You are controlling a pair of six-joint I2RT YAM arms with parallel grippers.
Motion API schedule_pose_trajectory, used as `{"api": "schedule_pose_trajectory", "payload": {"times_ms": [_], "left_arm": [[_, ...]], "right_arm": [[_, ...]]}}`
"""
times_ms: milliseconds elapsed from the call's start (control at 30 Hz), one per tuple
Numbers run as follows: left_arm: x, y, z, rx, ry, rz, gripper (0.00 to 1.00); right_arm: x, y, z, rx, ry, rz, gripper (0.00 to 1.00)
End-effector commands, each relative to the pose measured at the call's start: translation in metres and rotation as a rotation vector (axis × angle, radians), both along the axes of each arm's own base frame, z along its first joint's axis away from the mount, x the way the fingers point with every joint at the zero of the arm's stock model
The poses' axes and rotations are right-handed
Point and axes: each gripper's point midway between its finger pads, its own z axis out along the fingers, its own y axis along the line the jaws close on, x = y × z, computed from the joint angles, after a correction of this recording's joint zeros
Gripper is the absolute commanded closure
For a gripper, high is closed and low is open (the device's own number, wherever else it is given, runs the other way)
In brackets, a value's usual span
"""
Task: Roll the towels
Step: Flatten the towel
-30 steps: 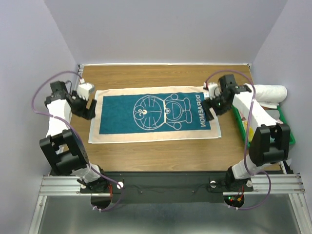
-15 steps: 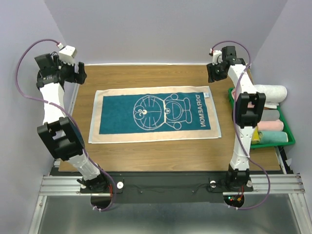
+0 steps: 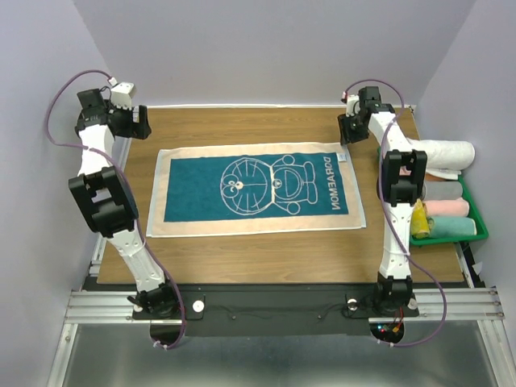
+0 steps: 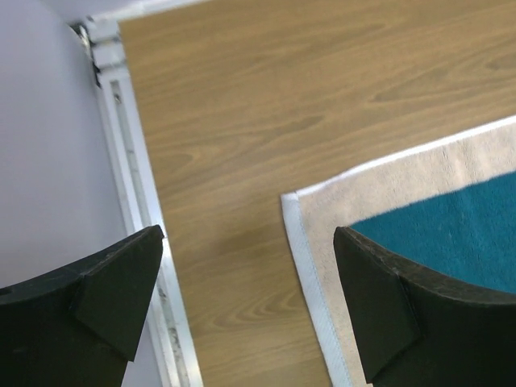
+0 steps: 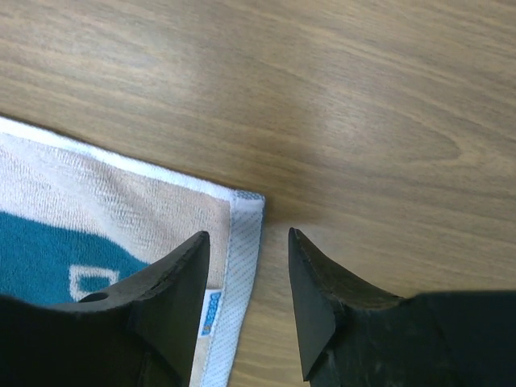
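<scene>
The towel [image 3: 256, 190] lies flat, with one far corner below each jaw gap. The left gripper [image 4: 246, 242] is wide open, the right gripper [image 5: 247, 235] narrower. If one pinches only the edge, the roll may become crooked.

Looking down from above and behind onto the whole table [image 3: 242, 129]; from each wrist, looking closely at one far towel [image 3: 193, 189] corner, sharing it with top view.

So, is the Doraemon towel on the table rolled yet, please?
Spread flat: the towel shows its whole teal face, all four corners lying on the table.
</scene>
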Motion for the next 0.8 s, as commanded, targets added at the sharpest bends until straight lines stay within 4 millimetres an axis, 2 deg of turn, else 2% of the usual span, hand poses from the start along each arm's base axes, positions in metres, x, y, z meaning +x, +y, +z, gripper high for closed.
{"api": "schedule_pose_trajectory", "payload": {"times_ms": [0, 133, 233, 367, 400, 433, 500, 533, 567, 600, 667, 767], "left_arm": [[0.003, -0.007, 0.020, 0.032, -0.058, -0.004, 0.01], [0.007, -0.012, 0.000, 0.054, -0.011, -0.016, 0.05], [0.011, -0.017, -0.020, 0.059, 0.035, -0.035, 0.17], [0.016, -0.022, -0.045, 0.043, 0.086, -0.038, 0.23], [0.017, -0.021, -0.047, 0.042, 0.089, -0.034, 0.23], [0.018, -0.022, -0.050, 0.040, 0.094, -0.035, 0.24], [0.021, -0.021, -0.058, 0.039, 0.107, -0.029, 0.24], [0.022, -0.024, -0.058, 0.035, 0.107, -0.036, 0.24], [0.025, -0.024, -0.057, 0.034, 0.103, -0.043, 0.21], [0.025, -0.027, -0.066, 0.017, 0.129, -0.052, 0.19], [0.026, -0.029, -0.076, 0.000, 0.157, -0.059, 0.16], [0.030, -0.031, -0.085, -0.007, 0.172, -0.056, 0.21]], "right_arm": [[0.023, 0.005, 0.007, 0.026, -0.073, -0.027, 0.51], [0.026, 0.007, -0.004, 0.050, -0.059, -0.037, 0.51], [0.025, 0.008, -0.013, 0.053, -0.046, -0.041, 0.50], [0.025, 0.011, -0.024, 0.072, -0.028, -0.047, 0.54], [0.024, 0.012, -0.026, 0.075, -0.023, -0.046, 0.58], [0.024, 0.013, -0.027, 0.083, -0.020, -0.049, 0.67], [0.022, 0.014, -0.030, 0.087, -0.011, -0.045, 0.75], [0.021, 0.015, -0.031, 0.090, -0.008, -0.041, 0.85], [0.020, 0.015, -0.032, 0.093, -0.007, -0.039, 0.90], [0.019, 0.015, -0.030, 0.092, -0.006, -0.036, 0.97], [0.018, 0.016, -0.027, 0.093, -0.008, -0.037, 0.99], [0.017, 0.017, -0.025, 0.097, -0.008, -0.033, 0.99]]}}
